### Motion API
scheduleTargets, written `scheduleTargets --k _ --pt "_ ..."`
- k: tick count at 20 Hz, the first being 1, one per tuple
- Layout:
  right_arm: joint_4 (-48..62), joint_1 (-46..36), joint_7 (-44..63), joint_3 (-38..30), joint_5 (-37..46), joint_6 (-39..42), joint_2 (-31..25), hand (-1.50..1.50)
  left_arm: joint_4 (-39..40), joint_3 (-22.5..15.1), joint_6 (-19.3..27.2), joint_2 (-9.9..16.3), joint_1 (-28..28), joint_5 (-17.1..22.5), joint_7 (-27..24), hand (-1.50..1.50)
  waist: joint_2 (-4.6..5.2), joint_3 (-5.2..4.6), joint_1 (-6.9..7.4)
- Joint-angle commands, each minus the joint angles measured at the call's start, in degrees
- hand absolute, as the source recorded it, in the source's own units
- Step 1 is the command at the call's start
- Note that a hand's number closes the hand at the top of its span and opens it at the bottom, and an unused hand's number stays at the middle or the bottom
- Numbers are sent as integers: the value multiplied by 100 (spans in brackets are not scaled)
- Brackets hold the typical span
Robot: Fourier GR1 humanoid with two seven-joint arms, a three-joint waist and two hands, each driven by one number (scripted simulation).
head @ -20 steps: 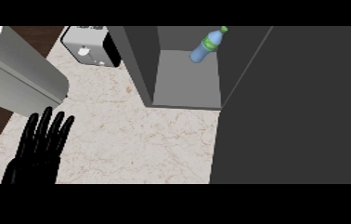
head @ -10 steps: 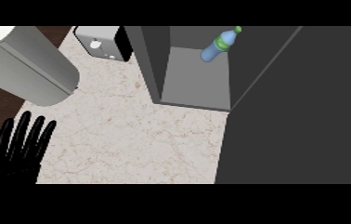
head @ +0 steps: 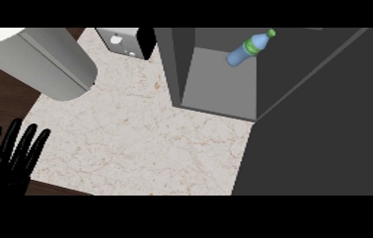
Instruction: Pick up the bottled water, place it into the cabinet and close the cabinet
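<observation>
The bottled water, blue with a green label and cap, stands tilted inside the open grey cabinet at the top middle. The cabinet's dark door stands open and fills the right side of the view. At the lower left edge, over the counter's corner, is my left hand, its fingers straight and pointing up, holding nothing, far from the bottle. My right hand does not show.
A big grey cylindrical shape lies across the upper left. A small grey and black appliance sits at the back, left of the cabinet. The marbled counter ends in dark wood at the left and lower left.
My left hand has slid left and down towards the view's edge. The cabinet, the bottle and the grey shape have shifted right in the view, and the shape shows larger.
</observation>
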Motion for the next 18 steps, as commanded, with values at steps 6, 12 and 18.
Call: scheduleTargets --k 6,12,18 --pt "-118 -1212 810 697 263 537 -293 -150 7 118 -318 257 -40 125 137 -150 71 -53 429" --pt "-12 -1828 963 587 132 547 -321 150 50 180 -398 291 -83 148 127 -150 51 -61 494" --pt "113 -2319 1349 613 75 588 -337 150 164 265 -445 356 -128 241 198 -150 63 -76 394"
